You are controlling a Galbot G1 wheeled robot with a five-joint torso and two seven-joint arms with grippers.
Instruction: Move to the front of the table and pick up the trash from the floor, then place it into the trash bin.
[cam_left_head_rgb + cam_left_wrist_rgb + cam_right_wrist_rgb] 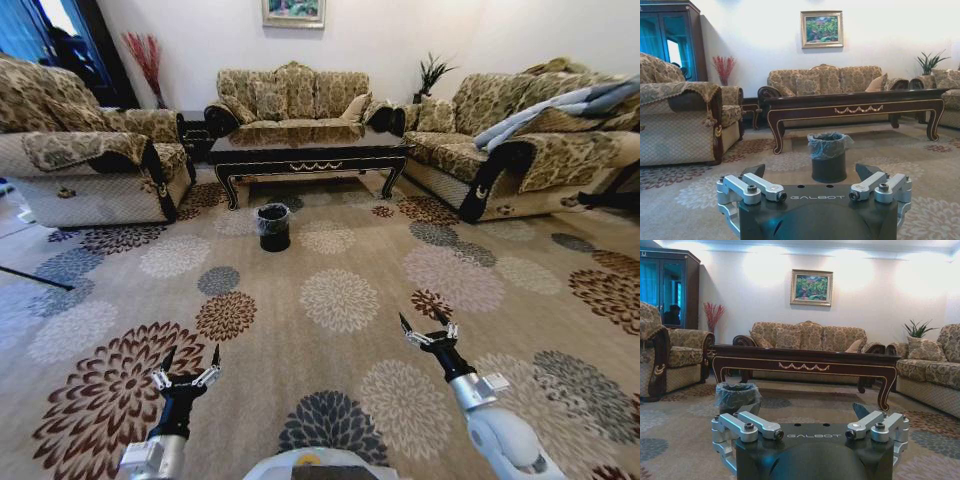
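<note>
The table [308,150] is a long, low piece of glossy dark wood with curved carved legs and a gold scroll ornament in the middle of its front edge; its long axis runs across the head view, left to right, with the ornamented edge facing the robot. It stands on the floor [340,300], a beige carpet patterned with round flower medallions in brown, grey-blue and cream, between a sofa [290,100] behind it and an armchair [85,150] to the left. The bin [273,226] is a small round black bucket lined with a thin greyish bag whose edge folds over the rim; it stands upright, mouth up, on the carpet just in front of the table, toward its left end and much shorter than it. No trash can be made out on the carpet. The left gripper [190,357] hangs low over the carpet at the robot's left, well short of the bin, its fingers spread apart and empty. The right gripper [422,321] hangs at the robot's right, likewise spread and empty, pointing toward the table.
</note>
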